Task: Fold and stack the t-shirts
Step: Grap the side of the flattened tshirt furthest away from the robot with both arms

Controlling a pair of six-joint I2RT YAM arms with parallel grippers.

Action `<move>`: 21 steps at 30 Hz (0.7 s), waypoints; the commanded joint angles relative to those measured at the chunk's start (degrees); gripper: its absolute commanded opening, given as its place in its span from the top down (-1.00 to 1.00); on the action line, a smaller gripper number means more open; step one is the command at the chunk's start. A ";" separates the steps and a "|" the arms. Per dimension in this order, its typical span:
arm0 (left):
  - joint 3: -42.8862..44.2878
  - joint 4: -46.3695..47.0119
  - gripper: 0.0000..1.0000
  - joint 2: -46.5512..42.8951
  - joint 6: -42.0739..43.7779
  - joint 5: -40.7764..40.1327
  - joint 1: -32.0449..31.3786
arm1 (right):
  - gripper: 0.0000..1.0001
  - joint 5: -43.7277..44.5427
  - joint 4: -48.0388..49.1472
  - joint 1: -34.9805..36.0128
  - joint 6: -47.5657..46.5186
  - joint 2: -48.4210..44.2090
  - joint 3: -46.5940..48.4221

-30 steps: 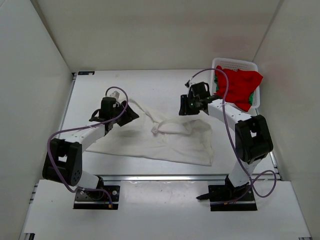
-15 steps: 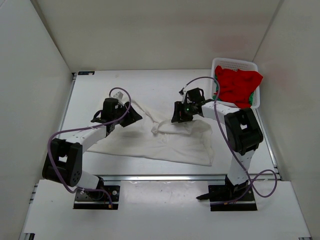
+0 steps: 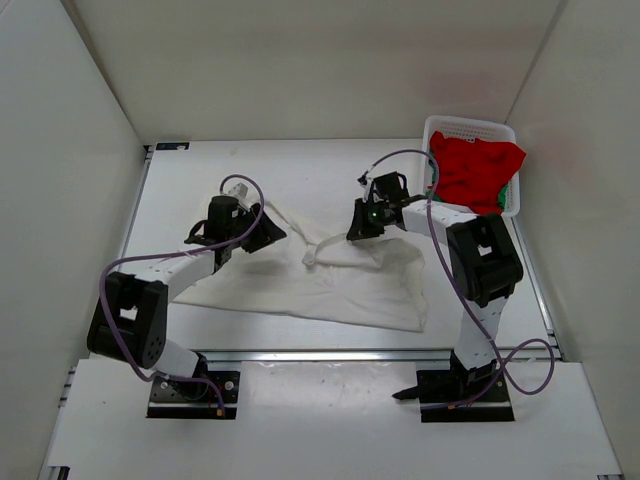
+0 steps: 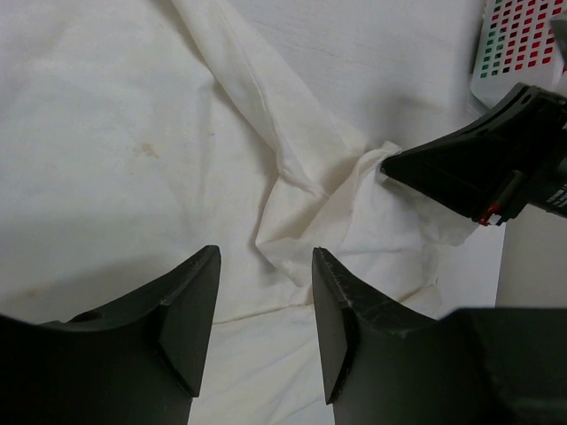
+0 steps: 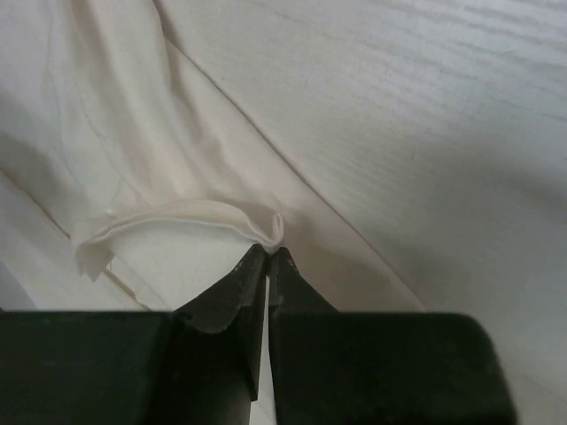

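Spread rumpled across the middle of the table (image 3: 300, 165): the off-white t-shirt (image 3: 340, 290), in the same place as a second ago, outline much the same. At its upper edge, beside the neck opening: the right gripper (image 3: 358, 228), fingertips pressed tight together and nipping a rolled fold of the cloth. From the right wrist view, tips closed on the lip of that fold, with flat cloth to the left of it and bare tabletop to the right. A second ago, further right and nearer the basket (image 3: 470, 125), off the shirt, jaws apart. Half a second ago, already down over the shirt's top edge, jaws not yet closed. Now clamped in nearly the same spot. Over the shirt's upper left part, by the twisted strip of cloth: the left gripper (image 3: 268, 232), jaws standing partly spread, nothing between them but a view of cloth below. Not touching the cloth but held above it. Since a second ago, shifted slightly to the right and toward the far edge, spread about as before. Seen from the left wrist, the dark tip of the right gripper against a bunched peak of cloth. In the basket at the table's far right corner: the red t-shirt (image 3: 478, 172), heaped and draped over the rim, unmoved, and under it a sliver of the green t-shirt (image 3: 430, 172).
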 commanded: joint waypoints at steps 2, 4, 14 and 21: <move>1.91 2.08 -0.13 1.70 -1.38 0.98 -1.13 | 0.99 8.05 -0.14 2.86 -2.79 -7.06 2.39; 1.73 2.52 -0.12 1.45 -1.56 1.34 -1.22 | 1.00 12.97 0.55 5.41 -3.50 -13.29 -2.08; -0.64 1.65 -0.11 -1.37 -1.74 0.81 0.98 | 0.12 11.50 -0.14 14.31 2.48 -32.90 -25.13; -0.64 1.38 -0.11 -2.07 -1.39 0.54 0.10 | 0.36 9.65 1.44 9.28 3.01 -34.94 -25.21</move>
